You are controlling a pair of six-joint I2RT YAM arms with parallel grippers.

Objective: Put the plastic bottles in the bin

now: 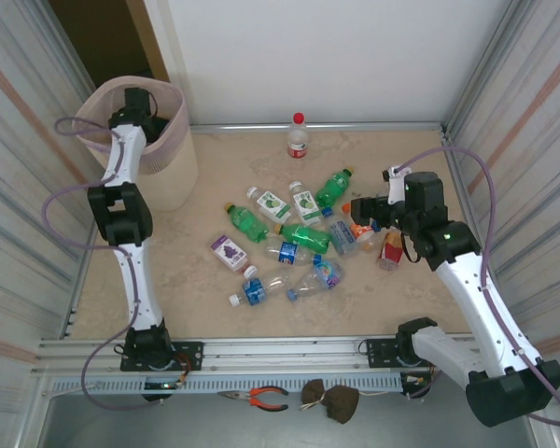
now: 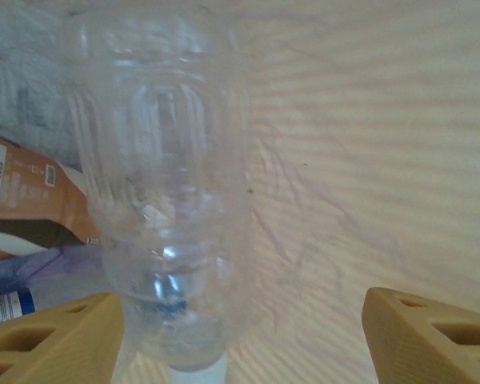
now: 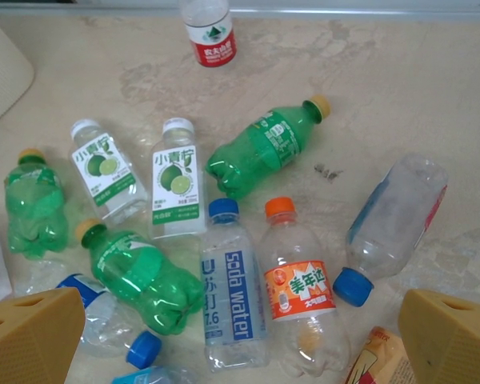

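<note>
Your left gripper (image 1: 133, 101) hangs over the mouth of the bin (image 1: 173, 173) at the far left corner of the table (image 1: 196, 285). In its wrist view, the left gripper (image 2: 240, 310) is spread wide and holds nothing. A clear bottle (image 2: 160, 200) with a white cap sits low between the fingers (image 2: 52, 340), close to one of them and well clear of the other. You cannot tell whether it touches the near one. Behind the bottle is the ribbed, pinkish inner wall of the bin (image 2: 368, 160). An orange carton (image 2: 24, 188) lies deeper in, beside the bottle.

Your right gripper (image 1: 359, 207) hovers at the right edge of the heap of bottles (image 1: 294, 238) in the middle of the table. From its wrist camera, the right gripper (image 3: 242, 306) is also released, jaws far apart, with nothing between them.

- **Below it:** a soda water bottle (image 3: 232, 296) with a blue cap lies touching an orange-capped bottle (image 3: 298, 284).
- **To one side:** a clear bottle with a blue cap (image 3: 392, 216) lies tilted, just beside them.
- **Farther off:** there are three green bottles (image 3: 260, 152) and two white-capped lime bottles (image 3: 176, 184), all on their sides.

A red-capped bottle (image 1: 298, 137) stands upright by the back wall, apart from the heap. A purple-labelled bottle (image 1: 229, 252) lies at the heap's left edge. Pliers (image 1: 261, 399) rest on the front ledge between the arm bases.
</note>
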